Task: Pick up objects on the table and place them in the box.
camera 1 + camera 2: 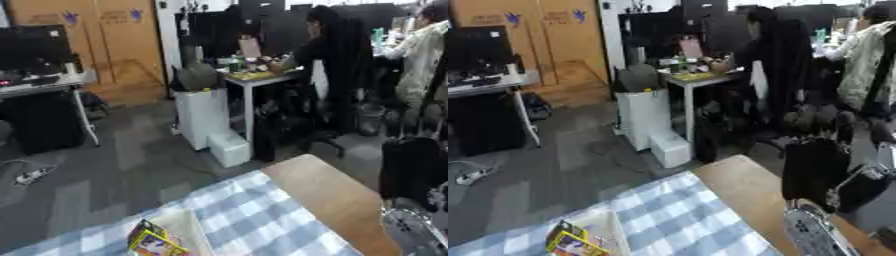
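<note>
The head camera looks up and outward, so only the far corner of the desk (337, 197) shows at the bottom of both views. Its bare wooden edge runs along the right, and a blue-and-white checked cloth (254, 215) covers the rest.

At the lower left sits the box (188, 225) — a pale, open container of which only a wall and rim show, cut by the bottom edge. Inside it, leaning against the left side, is a flat yellow packet (150, 241) with colourful print; what it is cannot be told.

The right hand (814, 234) comes in at the lower right corner over the wooden edge, seen as a silver-grey, rounded shape with black parts behind it. Its fingers are not distinguishable here, so whether they are spread or curled cannot be told, and nothing is visibly held or touched by it. The left hand appears in neither view.

Beyond the desk lies grey office floor — with furniture and seated people well apart from the box.
</note>
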Tool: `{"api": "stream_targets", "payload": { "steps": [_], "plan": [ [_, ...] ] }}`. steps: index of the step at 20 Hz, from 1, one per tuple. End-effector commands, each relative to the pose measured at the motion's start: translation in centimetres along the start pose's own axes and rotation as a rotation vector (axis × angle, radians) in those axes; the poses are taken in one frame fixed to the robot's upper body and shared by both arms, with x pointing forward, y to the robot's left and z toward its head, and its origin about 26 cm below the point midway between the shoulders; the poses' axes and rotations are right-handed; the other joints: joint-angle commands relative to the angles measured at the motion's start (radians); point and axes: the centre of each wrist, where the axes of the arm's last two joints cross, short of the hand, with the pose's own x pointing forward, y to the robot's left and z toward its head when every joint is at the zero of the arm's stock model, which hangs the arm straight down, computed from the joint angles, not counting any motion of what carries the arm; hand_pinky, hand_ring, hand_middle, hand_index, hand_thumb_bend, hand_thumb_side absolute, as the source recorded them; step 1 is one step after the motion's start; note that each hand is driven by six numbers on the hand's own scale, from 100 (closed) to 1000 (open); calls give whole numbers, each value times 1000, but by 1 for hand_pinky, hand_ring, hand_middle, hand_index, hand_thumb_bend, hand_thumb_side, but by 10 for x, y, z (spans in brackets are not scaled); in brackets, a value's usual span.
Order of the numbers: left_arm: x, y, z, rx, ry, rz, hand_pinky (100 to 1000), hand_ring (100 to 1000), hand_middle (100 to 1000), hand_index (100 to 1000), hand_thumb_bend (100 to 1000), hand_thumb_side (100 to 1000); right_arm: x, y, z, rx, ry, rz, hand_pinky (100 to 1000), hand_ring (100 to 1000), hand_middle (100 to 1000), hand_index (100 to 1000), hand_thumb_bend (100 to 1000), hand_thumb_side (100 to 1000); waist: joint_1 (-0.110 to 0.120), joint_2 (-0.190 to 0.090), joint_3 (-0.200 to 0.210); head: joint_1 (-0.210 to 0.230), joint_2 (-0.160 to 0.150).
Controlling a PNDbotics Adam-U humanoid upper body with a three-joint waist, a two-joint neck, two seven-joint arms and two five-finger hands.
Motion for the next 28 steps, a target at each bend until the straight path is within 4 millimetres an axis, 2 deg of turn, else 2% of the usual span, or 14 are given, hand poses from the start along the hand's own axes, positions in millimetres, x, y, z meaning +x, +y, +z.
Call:
{"api": "stream_targets", "payload": {
  "steps": [1, 3, 6, 9, 14, 21, 28],
  "plan": [
    [3, 3, -6, -12, -26, -10, 118, 245, 442, 544, 441, 593, 3, 2, -12, 43, -11, 4, 498, 476, 469, 592, 100, 1000, -7, -12, -5, 73, 78],
    [4, 2, -6, -8, -34, -9, 120, 246, 442, 543, 439, 593, 3, 2, -10, 44, -6, 8, 499, 475, 469, 592, 100, 1000, -5, -14, -8, 138, 148],
    [4, 2, -5, 5, -35, -8, 119, 243, 442, 546, 438, 593, 3, 1, -5, 58, 7, 16, 500, 473, 468, 592, 100, 1000, -1, -11, -12, 184, 215],
    [3, 3, -2, 20, -19, -7, 116, 237, 441, 549, 436, 594, 3, 1, 0, 65, 18, 25, 501, 471, 467, 592, 100, 1000, 1, -10, -19, 197, 265],
    [4, 3, -2, 44, -25, -1, 123, 239, 443, 550, 431, 595, 4, 1, 8, 89, 38, 42, 502, 468, 466, 592, 100, 1000, 4, -2, -14, 179, 323],
    [5, 5, -2, 45, -21, -10, 116, 235, 443, 551, 434, 594, 4, 1, 7, 86, 31, 43, 501, 469, 466, 592, 100, 1000, 4, 4, 35, 192, 340],
    [4, 5, -1, 34, -10, -7, 111, 232, 443, 551, 435, 593, 2, 2, 7, 92, 31, 45, 502, 469, 466, 592, 100, 1000, 6, 11, 54, 184, 339]
  ]
}}
